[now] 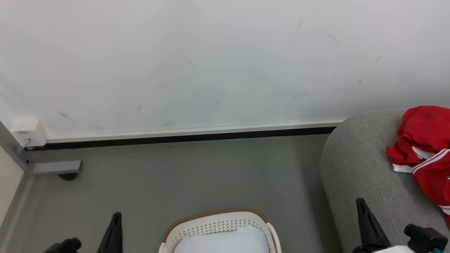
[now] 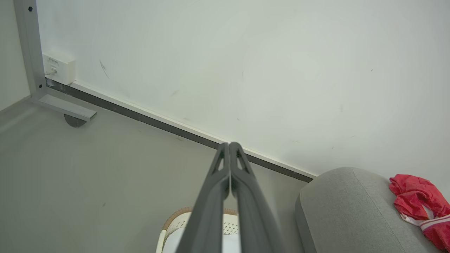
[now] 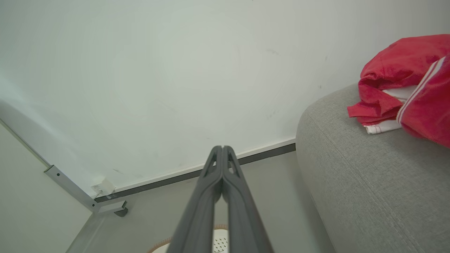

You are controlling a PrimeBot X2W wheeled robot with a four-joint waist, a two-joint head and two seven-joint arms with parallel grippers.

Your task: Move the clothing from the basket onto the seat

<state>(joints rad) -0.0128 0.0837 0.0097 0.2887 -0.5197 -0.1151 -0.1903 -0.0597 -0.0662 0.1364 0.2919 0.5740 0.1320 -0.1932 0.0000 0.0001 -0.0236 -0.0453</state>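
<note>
The basket (image 1: pixel 211 226) stands on the grey floor (image 1: pixel 197 175) at the bottom edge of the head view, between the two grippers. A white cloth (image 1: pixel 225 242) lies inside it. The seat (image 1: pixel 355 165) is to the basket's right, apart from it, and its far end meets the white wall (image 1: pixel 218 63). Red clothing (image 1: pixel 422 140) with white stripe trim lies bunched on top of the seat, near its far end.

The left gripper (image 2: pixel 229 144) hangs above the floor to the left of the basket. Its fingers (image 2: pixel 211 196) are pressed together with nothing between them. The right gripper (image 3: pixel 222 147) is raised by the seat's near left edge. Its fingers (image 3: pixel 200 211) are also pressed together and empty, well short of the red clothing.
</note>
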